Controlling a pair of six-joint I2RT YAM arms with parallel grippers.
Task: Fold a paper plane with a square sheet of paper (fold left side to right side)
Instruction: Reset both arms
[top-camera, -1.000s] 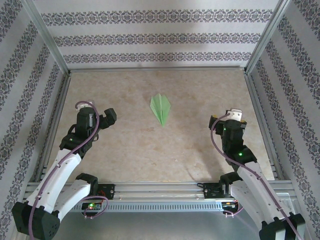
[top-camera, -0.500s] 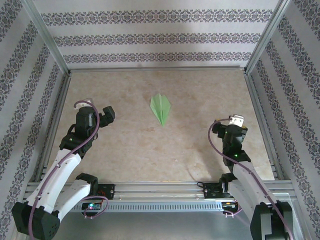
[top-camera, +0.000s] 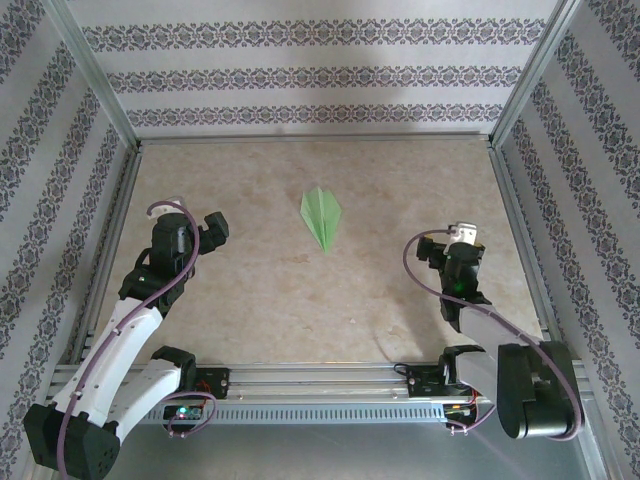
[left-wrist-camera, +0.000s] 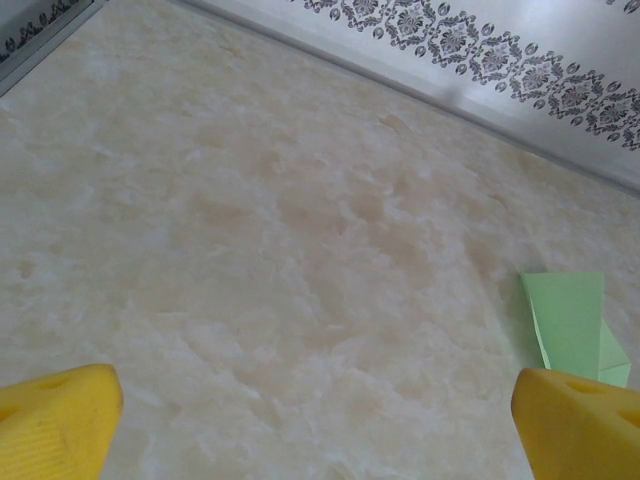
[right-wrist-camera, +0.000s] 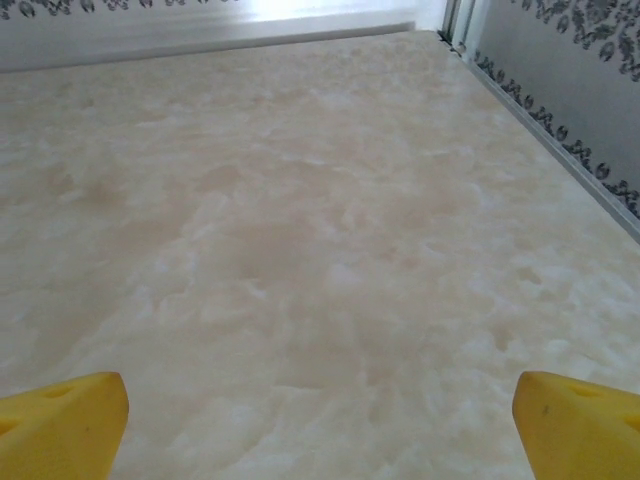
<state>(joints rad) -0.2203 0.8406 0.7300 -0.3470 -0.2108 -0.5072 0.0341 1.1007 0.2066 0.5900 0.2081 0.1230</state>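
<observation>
Left wrist sees the paper plane (left-wrist-camera: 568, 318) beyond the parted left gripper (left-wrist-camera: 315, 392); parted right gripper (right-wrist-camera: 320, 397) faces tabletop (right-wrist-camera: 300, 200).

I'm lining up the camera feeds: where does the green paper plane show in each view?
Top external: the paper plane lies mid-table, a little toward the far wall, narrow tip toward the arms.
Left wrist: part of it sits low at the right edge.
Right wrist: marbled table running up to the wall.
Shared landmark: the patterned back wall.
</observation>
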